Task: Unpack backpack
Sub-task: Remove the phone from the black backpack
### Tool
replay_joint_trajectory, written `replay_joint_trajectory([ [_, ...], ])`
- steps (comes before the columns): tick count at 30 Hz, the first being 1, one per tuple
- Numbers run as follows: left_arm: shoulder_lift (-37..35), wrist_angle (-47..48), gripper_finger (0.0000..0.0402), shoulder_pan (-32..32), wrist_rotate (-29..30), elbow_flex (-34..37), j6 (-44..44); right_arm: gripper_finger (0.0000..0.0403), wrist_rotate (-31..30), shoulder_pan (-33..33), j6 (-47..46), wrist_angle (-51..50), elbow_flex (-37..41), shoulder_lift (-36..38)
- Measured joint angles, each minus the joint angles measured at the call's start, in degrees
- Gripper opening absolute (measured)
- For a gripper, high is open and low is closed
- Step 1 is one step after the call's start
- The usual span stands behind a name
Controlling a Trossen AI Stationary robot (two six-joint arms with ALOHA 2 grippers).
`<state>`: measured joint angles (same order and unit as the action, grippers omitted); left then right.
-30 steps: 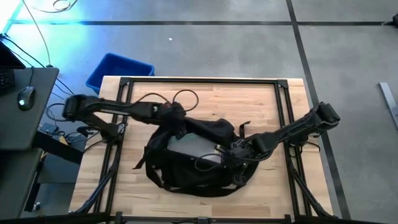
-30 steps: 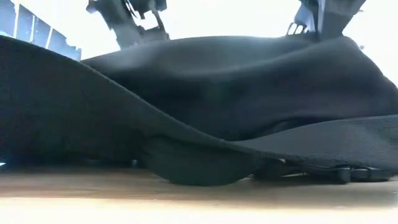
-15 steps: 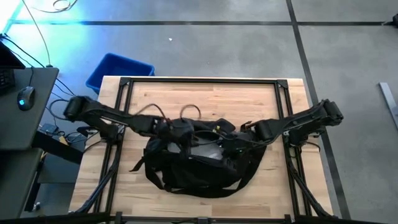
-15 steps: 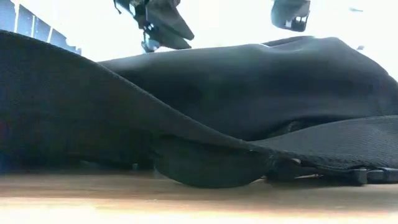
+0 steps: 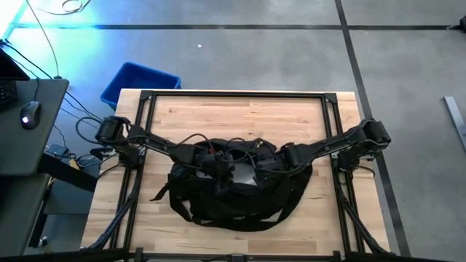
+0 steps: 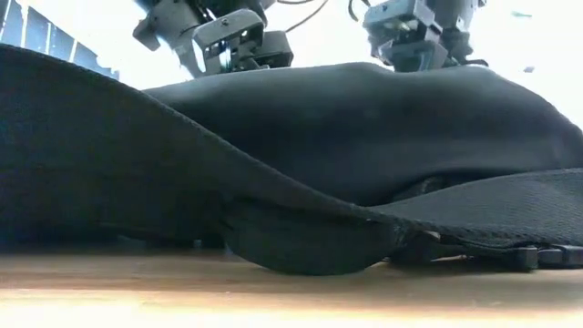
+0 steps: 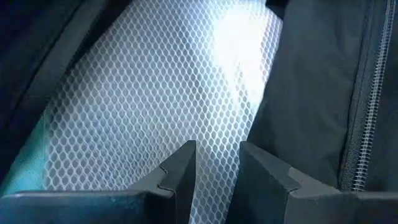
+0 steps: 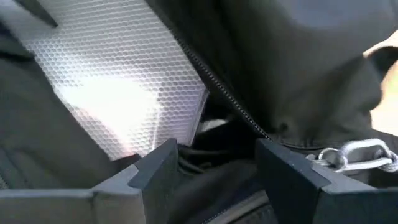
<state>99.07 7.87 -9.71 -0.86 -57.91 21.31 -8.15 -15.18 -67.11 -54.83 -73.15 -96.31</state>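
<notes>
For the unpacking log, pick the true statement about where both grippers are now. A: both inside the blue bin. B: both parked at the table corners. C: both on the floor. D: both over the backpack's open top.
D: the high view shows the left gripper and right gripper meeting over the open backpack, with a pale mesh-patterned item inside it ahead of the fingers.

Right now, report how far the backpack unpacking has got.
Done: the backpack lies on the table with its zipper open, exposing a grey mesh-patterned item inside. In hand: the left gripper and right gripper are both at the opening, fingers apart and holding nothing. Left: no contents lie on the table, so all the removing remains.
</notes>
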Motion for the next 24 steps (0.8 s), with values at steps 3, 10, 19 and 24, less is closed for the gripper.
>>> replay_joint_trajectory([
  [3,0.0,0.8,0.0104,-0.1,2.2,0.0,-0.5,0.0199,0.9,-0.1,-1.8,5.1,2.3,0.0],
  [10,0.0,2.4,0.0104,0.0,4.6,0.0,-1.5,0.0168,-2.6,0.2,-8.8,6.2,4.6,0.0],
  [19,0.0,2.7,0.0103,-0.5,5.1,0.0,-1.5,0.0140,-0.8,1.0,-8.5,10.4,4.5,-3.6],
  [24,0.0,2.7,0.0103,-0.5,5.1,0.0,-2.4,0.0140,0.9,1.4,-6.9,25.7,4.6,-4.4],
])
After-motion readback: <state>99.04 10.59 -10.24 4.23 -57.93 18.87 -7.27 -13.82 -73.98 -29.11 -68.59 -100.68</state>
